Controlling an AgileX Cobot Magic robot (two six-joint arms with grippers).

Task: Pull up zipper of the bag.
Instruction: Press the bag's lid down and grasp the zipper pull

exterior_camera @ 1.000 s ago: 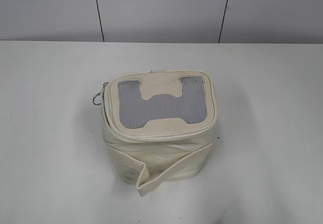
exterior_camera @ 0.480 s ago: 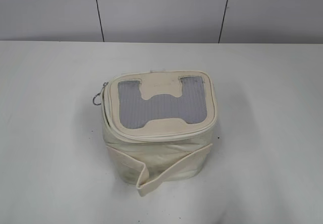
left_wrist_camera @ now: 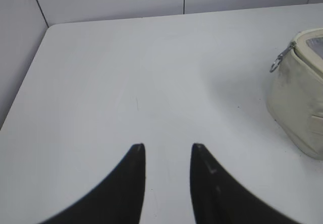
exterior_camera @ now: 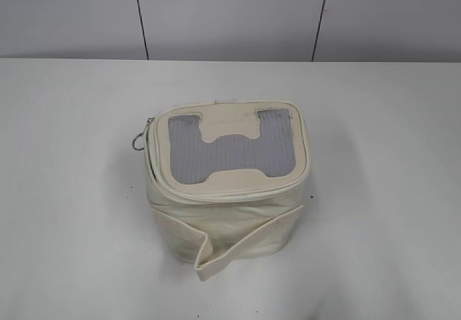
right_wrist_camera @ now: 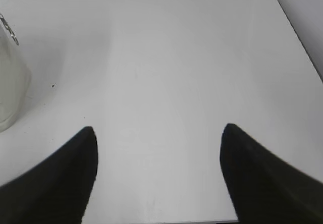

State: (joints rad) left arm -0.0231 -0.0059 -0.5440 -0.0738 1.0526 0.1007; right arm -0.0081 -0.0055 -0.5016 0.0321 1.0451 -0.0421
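The left gripper hangs above bare white desk with its two dark fingers parted by a narrow gap and nothing between them, its wrist view catching the bag well off at the right edge of the frame. The right gripper is spread wide over the desk's right side, its fingers far apart and empty, with the bag's pale side and a bit of silver metal hanging off it showing at the far left of its wrist view. Neither gripper touches the bag, and neither appears in the exterior view. There the small boxy cream bag stands upright near the middle of the desk, its grey mesh H-shaped panel facing up and a loose cream strap drooping across its front to a fold near the lower edge. The zipper runs as a thin cream track just under the top rim. Its silver slider sits at the bag's rear left corner, with the round ring pull dangling beside the bag's left wall; the left wrist view shows the same ring hanging free off the corner. Behind the desk rises a pale panelled wall crossed by dark seams.
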